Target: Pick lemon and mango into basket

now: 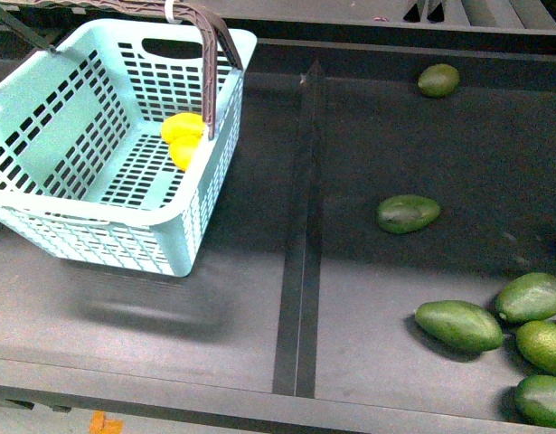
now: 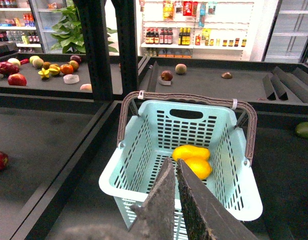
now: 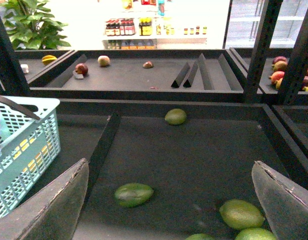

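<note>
The left gripper's (image 2: pixel 175 167) dark, rough-faced jaws are pressed nearly together with nothing between them, poised above the open top of the large pale turquoise plastic basket (image 2: pixel 143 145) with slotted sides and two brown swing handles. The right gripper's (image 3: pixel 169 200) jaws are spread wide and empty, over the dark tabletop (image 3: pixel 194 150) of the neighbouring bin.

Inside the basket, two yellow fruits lie touching on the lattice floor, near the wall on the avocado side: an elongated yellow-orange mango (image 2: pixel 192 152) and, just beside it, a rounder bright-yellow lemon (image 2: pixel 199 167). Which is which is hard to tell. Both handles stand raised, and the basket stands level on the tabletop. Judging by this, both picks appear done.

Across a raised divider, the front view shows six green oval avocados (image 1: pixel 409 214), plus a sliver of something green at the edge.
</note>
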Robot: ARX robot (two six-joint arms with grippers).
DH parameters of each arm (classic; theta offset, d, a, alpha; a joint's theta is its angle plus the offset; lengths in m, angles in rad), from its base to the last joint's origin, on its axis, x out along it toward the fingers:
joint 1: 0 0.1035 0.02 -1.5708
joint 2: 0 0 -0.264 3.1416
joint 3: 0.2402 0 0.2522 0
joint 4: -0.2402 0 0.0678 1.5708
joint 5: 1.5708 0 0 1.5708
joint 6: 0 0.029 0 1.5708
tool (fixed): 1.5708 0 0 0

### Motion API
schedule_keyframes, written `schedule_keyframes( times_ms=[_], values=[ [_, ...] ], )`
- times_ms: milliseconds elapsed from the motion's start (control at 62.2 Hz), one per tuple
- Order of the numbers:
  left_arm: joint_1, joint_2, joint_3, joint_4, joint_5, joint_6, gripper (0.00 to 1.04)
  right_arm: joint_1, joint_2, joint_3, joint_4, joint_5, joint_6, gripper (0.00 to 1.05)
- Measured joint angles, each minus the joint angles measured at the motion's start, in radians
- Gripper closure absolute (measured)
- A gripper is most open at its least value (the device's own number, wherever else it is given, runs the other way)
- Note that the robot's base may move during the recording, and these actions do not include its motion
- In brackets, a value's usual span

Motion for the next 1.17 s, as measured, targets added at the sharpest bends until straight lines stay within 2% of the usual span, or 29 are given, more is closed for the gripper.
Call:
schedule_keyframes(
  times_ms=[450, 595, 900, 1173],
  values=[
    [0.000, 0.000, 0.000, 0.000, 0.000, -0.001, 1.00, 0.000, 0.000, 0.000, 0.000, 0.000, 0.000, 0.09],
    [0.000, 0.000, 0.000, 0.000, 0.000, 0.000, 0.67, 0.000, 0.000, 0.000, 0.000, 0.000, 0.000, 0.09],
    [0.000, 0.000, 0.000, 0.000, 0.000, 0.000, 0.06, 0.000, 0.000, 0.000, 0.000, 0.000, 0.000, 0.09],
    [0.000, 0.000, 0.000, 0.000, 0.000, 0.002, 0.07, 0.000, 0.000, 0.000, 0.000, 0.000, 0.000, 0.09]
  ],
)
